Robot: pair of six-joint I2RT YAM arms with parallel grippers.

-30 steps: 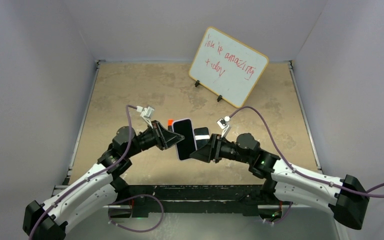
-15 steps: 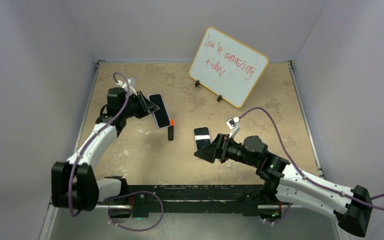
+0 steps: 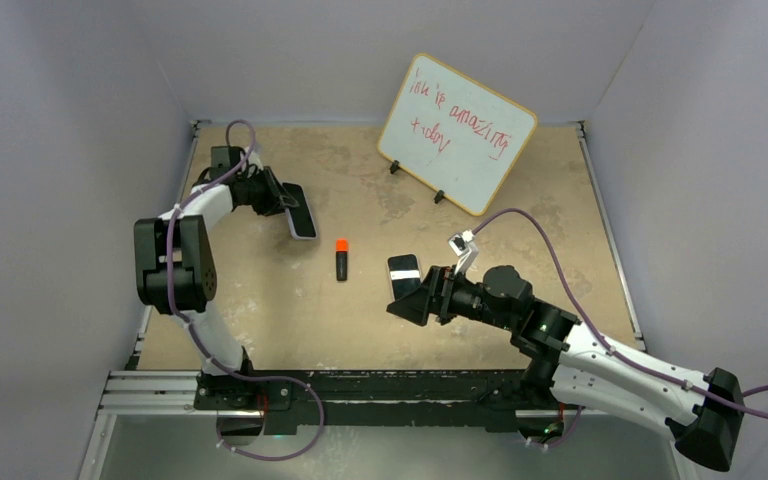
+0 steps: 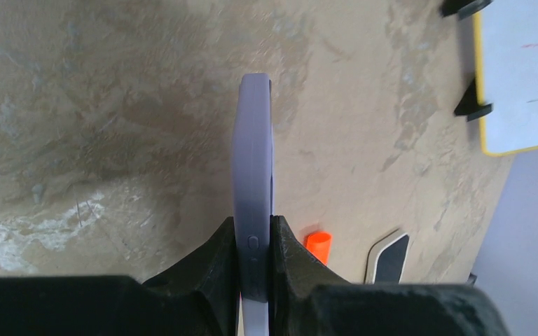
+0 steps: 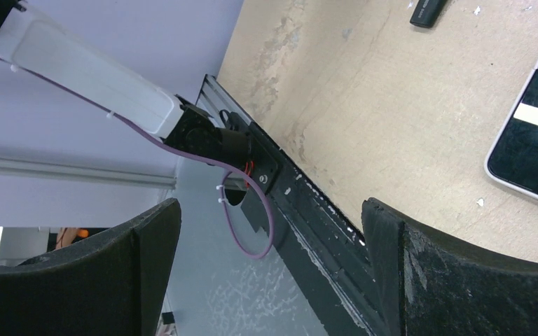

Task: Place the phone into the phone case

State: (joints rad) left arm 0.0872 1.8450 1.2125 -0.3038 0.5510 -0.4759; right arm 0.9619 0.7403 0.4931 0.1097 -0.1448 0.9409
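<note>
The phone (image 3: 404, 272), with its black screen and pale edge, lies flat on the table near the middle. It also shows in the right wrist view (image 5: 536, 150) and the left wrist view (image 4: 389, 255). My left gripper (image 3: 282, 200) is at the far left back, shut on the lavender phone case (image 3: 300, 211). In the left wrist view the case (image 4: 253, 154) stands edge-on between my fingers, gripper (image 4: 253, 225). My right gripper (image 3: 409, 304) is open and empty, just near of the phone, gripper (image 5: 272, 213).
A black marker with an orange cap (image 3: 341, 259) lies between the case and the phone. A whiteboard with red writing (image 3: 457, 132) stands on feet at the back right. Grey walls enclose the table on three sides.
My left arm has swung away from the middle to the far left back, carrying the case with it. My right gripper has drawn back slightly and stays open by the phone.
</note>
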